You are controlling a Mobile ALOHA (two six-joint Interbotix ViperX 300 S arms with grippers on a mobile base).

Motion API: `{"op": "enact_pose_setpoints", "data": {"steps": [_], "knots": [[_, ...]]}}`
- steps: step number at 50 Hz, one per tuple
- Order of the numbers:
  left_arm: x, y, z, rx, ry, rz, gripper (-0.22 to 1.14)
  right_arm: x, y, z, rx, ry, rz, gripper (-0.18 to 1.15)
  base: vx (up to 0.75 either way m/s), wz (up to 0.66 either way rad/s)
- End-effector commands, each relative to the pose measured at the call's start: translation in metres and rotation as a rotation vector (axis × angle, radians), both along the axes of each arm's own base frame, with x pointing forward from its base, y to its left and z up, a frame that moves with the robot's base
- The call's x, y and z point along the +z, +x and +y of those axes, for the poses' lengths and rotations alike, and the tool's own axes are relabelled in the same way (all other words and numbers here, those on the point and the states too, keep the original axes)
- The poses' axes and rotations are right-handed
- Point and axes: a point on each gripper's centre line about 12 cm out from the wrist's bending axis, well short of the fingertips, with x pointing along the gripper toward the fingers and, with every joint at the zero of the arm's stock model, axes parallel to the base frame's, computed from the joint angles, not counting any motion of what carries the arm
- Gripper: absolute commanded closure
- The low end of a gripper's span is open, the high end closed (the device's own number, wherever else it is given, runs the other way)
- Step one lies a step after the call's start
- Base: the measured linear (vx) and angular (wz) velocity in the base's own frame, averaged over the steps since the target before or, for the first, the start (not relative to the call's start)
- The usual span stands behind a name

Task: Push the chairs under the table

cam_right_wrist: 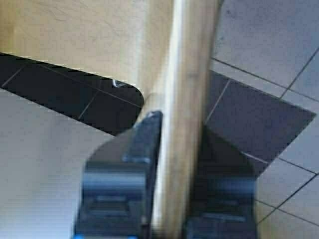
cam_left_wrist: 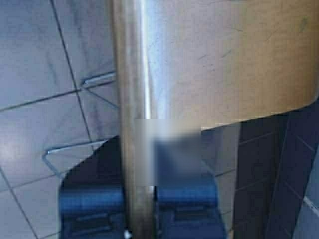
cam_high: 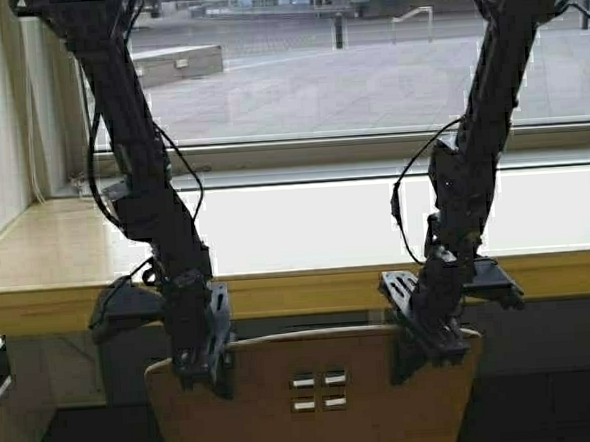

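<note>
Both grippers are clamped on the top edge of one chair (cam_high: 315, 390). In the high view the left gripper (cam_high: 206, 365) grasps the backrest near its left corner and the right gripper (cam_high: 423, 348) grasps it near the right corner. The chair stands at the near side of the table (cam_high: 276, 232), its backrest centred below the thick front edge (cam_high: 309, 292). The top of the backrest is just below that edge in the picture, but the seat is out of frame, so how far under it sits is hard to judge; I would call the push under way rather than finished. No other chair shows here, so whether more remain cannot be told.

From the left wrist view, the dark fingers (cam_left_wrist: 92, 201) sit on either side of the backrest's edge (cam_left_wrist: 133, 99), pressed against it, with tiled floor (cam_left_wrist: 40, 149) and thin chrome legs (cam_left_wrist: 82, 144) below. A blurred patch covers part of the grasp.

From the right wrist view, the fingers (cam_right_wrist: 124, 174) likewise close on the wooden edge (cam_right_wrist: 184, 99), tan seat panel (cam_right_wrist: 75, 35) beyond. The table does not appear in either wrist view, so the gap to it stays unknown.
</note>
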Motion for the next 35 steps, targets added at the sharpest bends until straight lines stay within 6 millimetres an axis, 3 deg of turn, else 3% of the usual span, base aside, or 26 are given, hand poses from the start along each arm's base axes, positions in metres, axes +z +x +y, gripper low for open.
{"op": "enact_pose_setpoints", "data": {"steps": [1, 13, 28, 35], "knots": [[0.023, 0.023, 0.007, 0.021, -0.005, -0.078, 0.83, 0.005, -0.010, 0.008, 0.138, -0.016, -0.011, 0.94, 0.25, 0.08], [0.027, 0.025, 0.006, 0.019, -0.007, -0.085, 0.83, 0.005, -0.014, 0.003, 0.177, -0.051, -0.016, 0.94, 0.23, 0.05], [0.028, 0.036, 0.001, 0.025, -0.019, -0.113, 0.83, 0.010, 0.004, 0.009, 0.199, -0.055, -0.071, 0.94, 0.21, -0.02], [0.025, 0.034, 0.003, 0.028, -0.015, -0.104, 0.83, 0.008, 0.003, 0.015, 0.217, -0.056, -0.076, 0.94, 0.19, -0.05]]}}
